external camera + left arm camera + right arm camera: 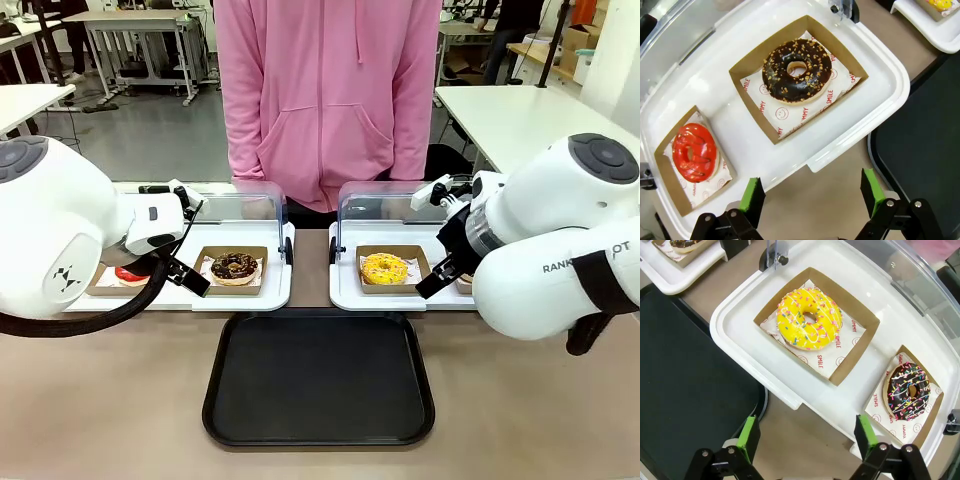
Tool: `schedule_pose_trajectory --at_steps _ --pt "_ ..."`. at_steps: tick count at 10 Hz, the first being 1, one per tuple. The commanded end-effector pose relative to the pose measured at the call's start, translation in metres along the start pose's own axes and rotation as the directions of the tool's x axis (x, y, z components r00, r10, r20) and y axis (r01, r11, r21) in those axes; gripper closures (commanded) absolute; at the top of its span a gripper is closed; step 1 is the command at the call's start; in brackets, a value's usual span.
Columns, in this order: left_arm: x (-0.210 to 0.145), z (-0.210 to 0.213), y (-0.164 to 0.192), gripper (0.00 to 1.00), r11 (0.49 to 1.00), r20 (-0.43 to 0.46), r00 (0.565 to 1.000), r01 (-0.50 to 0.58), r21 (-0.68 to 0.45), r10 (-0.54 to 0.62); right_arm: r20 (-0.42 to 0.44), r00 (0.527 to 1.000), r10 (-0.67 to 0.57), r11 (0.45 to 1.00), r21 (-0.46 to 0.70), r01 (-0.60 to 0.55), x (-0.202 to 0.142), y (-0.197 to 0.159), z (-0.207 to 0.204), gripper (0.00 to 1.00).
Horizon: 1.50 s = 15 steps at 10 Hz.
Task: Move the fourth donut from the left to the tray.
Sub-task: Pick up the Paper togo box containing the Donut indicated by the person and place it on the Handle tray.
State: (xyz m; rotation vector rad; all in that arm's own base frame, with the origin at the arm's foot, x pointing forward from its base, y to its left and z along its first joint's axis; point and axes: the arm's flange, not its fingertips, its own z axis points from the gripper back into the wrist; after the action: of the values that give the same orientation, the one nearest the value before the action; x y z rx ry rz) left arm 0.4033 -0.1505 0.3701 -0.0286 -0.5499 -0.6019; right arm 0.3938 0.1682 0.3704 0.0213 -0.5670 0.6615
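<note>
The fourth donut (909,391), chocolate-glazed with pink and white drizzle and sprinkles, lies in a small brown holder at the right end of the right white tray (765,370). My right gripper (806,432) hovers open above that tray's near rim, left of the donut and holding nothing. The black tray (318,390) lies in the middle of the table, its dark surface also showing in both wrist views (685,380) (925,140). My left gripper (812,190) hangs open over the near edge of the left white tray (850,135). In the front view the right arm hides the fourth donut.
A yellow sprinkled donut (810,319) sits in its holder left of the fourth donut. The left white tray carries a chocolate crumb donut (797,71) and a red donut (694,152). Clear lids stand open behind both trays. A person in a pink hoodie (325,100) stands at the far side.
</note>
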Motion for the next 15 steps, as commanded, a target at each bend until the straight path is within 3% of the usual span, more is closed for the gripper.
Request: schedule_pose_trajectory --at_steps 1,4,8,10,11,13,15 --pt "0.000 0.000 0.000 0.00 1.000 0.000 1.000 0.000 0.000 0.000 0.000 1.000 -0.002 1.000 0.000 0.002 0.000 0.000 0.000 0.00" --pt "0.000 0.000 0.000 0.00 1.000 0.000 1.000 0.000 0.000 0.000 0.000 1.000 0.000 1.000 0.000 0.000 0.000 0.000 0.000 0.00" --pt "0.037 0.079 0.072 0.00 0.973 0.049 0.997 0.076 -0.217 -0.067 0.132 0.990 -0.058 0.990 0.134 0.040 0.028 -0.074 0.082 0.00" --pt "0.030 0.111 0.125 0.00 0.931 0.054 0.985 0.172 -0.323 -0.163 0.187 0.976 -0.113 0.974 0.213 0.072 0.010 -0.133 0.113 0.00" --pt "0.022 0.115 0.151 0.00 0.914 0.119 0.984 0.168 -0.368 -0.133 0.217 0.959 -0.183 0.966 0.219 0.135 -0.006 -0.165 0.124 0.00" --pt "-0.017 0.126 0.206 0.00 0.851 0.220 0.965 0.236 -0.469 -0.146 0.286 0.935 -0.212 0.940 0.321 0.115 -0.045 -0.210 0.134 0.00" --pt "-0.057 0.130 0.248 0.00 0.814 0.324 0.933 0.308 -0.493 -0.157 0.378 0.898 -0.224 0.918 0.392 0.064 -0.089 -0.255 0.140 0.00"
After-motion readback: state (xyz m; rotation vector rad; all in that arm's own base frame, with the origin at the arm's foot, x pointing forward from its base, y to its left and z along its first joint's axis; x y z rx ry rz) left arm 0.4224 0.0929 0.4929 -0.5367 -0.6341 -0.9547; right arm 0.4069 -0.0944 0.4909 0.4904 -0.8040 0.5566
